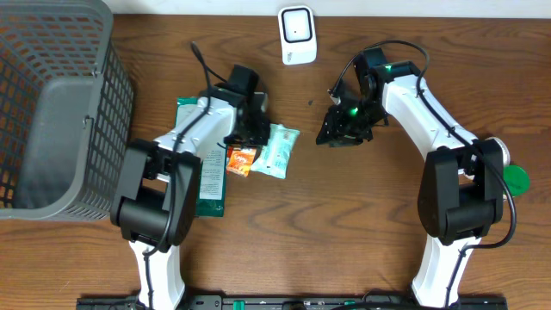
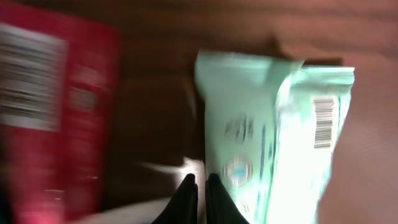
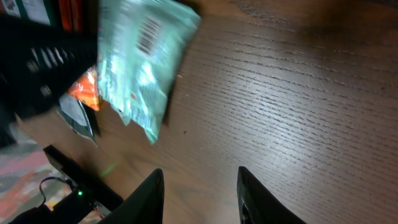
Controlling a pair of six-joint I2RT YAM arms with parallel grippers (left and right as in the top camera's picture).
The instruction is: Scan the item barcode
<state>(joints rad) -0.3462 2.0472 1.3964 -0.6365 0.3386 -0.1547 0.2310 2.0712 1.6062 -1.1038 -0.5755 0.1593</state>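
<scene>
Where the left arm reaches up through the left-centre of the overhead view, its wrist bends down over a cluster of packets. The left gripper points at the table with its jaws pressed almost together. Nothing can be seen clamped between them. The right arm arcs in from the lower right, elbow high, and the right gripper is tilted toward the centre of the table. Its fingers stand apart, with only bare wood between them.

The mint-green pouch lies flat just right of the left wrist. In the left wrist view its barcode faces up near the right edge, and the shut fingertips sit at its lower left border. Whether they touch it is unclear.

Much of that view is smeared. A red package fills the left side, and its print is unreadable. An orange snack packet is half hidden beside the pouch. A dark green package is largely covered by the left arm.

A white barcode scanner stands at top centre, well apart from the pouch. A grey mesh basket fills the upper left, cut off by the frame. A green round object peeks out behind the right arm.
</scene>
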